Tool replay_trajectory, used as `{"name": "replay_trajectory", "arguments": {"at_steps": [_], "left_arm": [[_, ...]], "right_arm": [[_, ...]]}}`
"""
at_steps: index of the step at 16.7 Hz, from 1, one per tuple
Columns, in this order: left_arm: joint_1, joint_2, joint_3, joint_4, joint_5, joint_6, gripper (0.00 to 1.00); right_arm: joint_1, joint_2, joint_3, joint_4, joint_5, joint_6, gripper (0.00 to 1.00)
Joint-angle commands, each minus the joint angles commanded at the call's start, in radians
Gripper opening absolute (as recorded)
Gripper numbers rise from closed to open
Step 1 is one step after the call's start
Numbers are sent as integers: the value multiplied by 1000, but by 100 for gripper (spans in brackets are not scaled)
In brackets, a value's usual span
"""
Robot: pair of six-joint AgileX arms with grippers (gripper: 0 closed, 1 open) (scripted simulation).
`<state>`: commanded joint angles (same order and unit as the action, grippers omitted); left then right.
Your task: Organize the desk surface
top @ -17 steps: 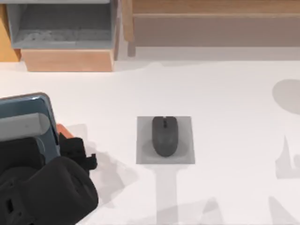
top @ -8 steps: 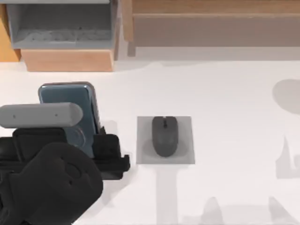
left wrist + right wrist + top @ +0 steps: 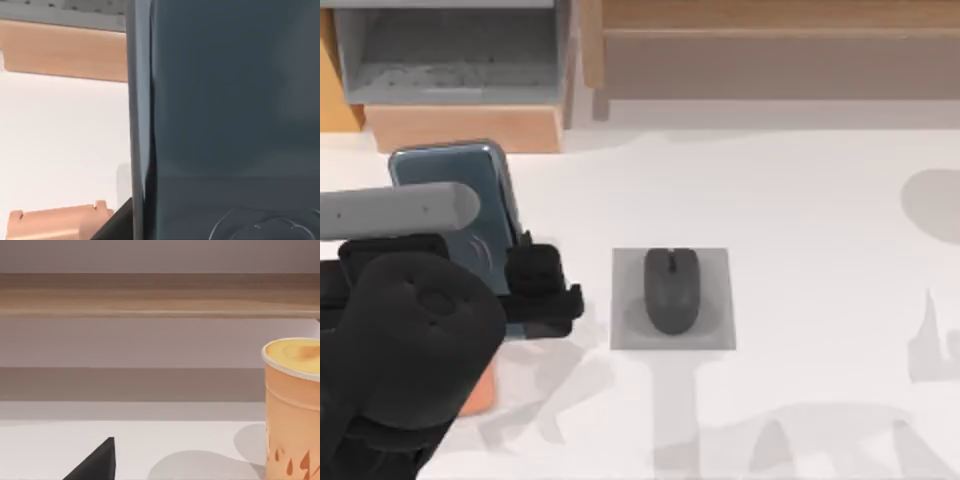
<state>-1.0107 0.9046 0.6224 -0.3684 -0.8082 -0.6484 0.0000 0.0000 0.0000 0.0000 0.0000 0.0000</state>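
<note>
The bench [image 3: 800,200], a broad plain white top, spreads across the whole top view from the shelf units at the far edge to the near edge; its long axis runs left to right.

Left gripper [image 3: 470,290] sits over the left part of the bench. It carries a dark blue-grey phone [image 3: 455,205], a flat slab whose long axis points away from the arm toward the shelves. The jaws are closed on the phone's near end; black finger parts flank it on the right. In the left wrist view the phone's back [image 3: 225,100] lies close to the camera, with a faint ring mark at its near end.

An orange-tan stand [image 3: 55,222] lies on the white top below and beside the phone; in the top view a corner of it [image 3: 478,395] shows under the arm.

Just right of the gripper, apart from it: a small grey square pad [image 3: 672,298] with a dark mouse [image 3: 671,290] on it, the mouse's long axis pointing toward the shelves.

Far edge: an open wooden shelf unit with grey interior [image 3: 455,70] at left, a long low wooden shelf [image 3: 780,50] at right.

Right wrist view: an orange paper cup [image 3: 292,405] stands upright on the bench before the long shelf [image 3: 150,295]. Whether the right arm's jaws are open cannot be told.
</note>
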Motion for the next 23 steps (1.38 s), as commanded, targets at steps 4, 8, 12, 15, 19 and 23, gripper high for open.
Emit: {"name": "replay_trajectory", "arguments": {"at_steps": [4, 8, 12, 15, 19, 23], "left_arm": [[151, 21, -116, 40, -38, 19, 0], [173, 33, -133, 52, -49, 15, 0], [173, 33, -133, 52, -49, 15, 15], [173, 33, -133, 52, -49, 15, 38], [173, 33, -133, 52, -49, 15, 68], [173, 33, -133, 52, -49, 15, 98]], "right_arm": [[0, 0, 0, 0, 0, 0, 100], [0, 0, 0, 0, 0, 0, 100], [0, 0, 0, 0, 0, 0, 100], [0, 0, 0, 0, 0, 0, 100], [0, 0, 0, 0, 0, 0, 100], [0, 0, 0, 0, 0, 0, 100]]}}
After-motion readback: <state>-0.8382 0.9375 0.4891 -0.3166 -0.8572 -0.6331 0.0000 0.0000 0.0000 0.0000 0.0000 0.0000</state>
